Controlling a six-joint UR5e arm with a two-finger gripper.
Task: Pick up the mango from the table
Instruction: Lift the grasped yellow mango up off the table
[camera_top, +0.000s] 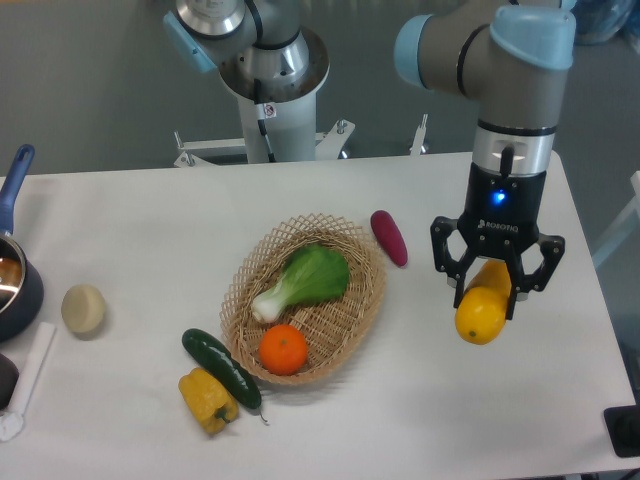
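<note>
The mango (483, 308) is a smooth yellow oval, orange at its upper end, at the right of the white table (130, 210). My gripper (493, 291) points down at a slant and is shut on the mango's upper part, with a black finger on each side. The mango hangs tilted, its yellow end lowest and to the left. It looks lifted off the tabletop, though the gap under it is hard to judge.
A wicker basket (352, 305) holds a bok choy (305, 280) and an orange (283, 349). A purple vegetable (389, 237) lies beside it. A cucumber (221, 367) and yellow bell pepper (207, 399) lie in front. A pale round object (83, 308) and a blue pot (14, 275) are at left.
</note>
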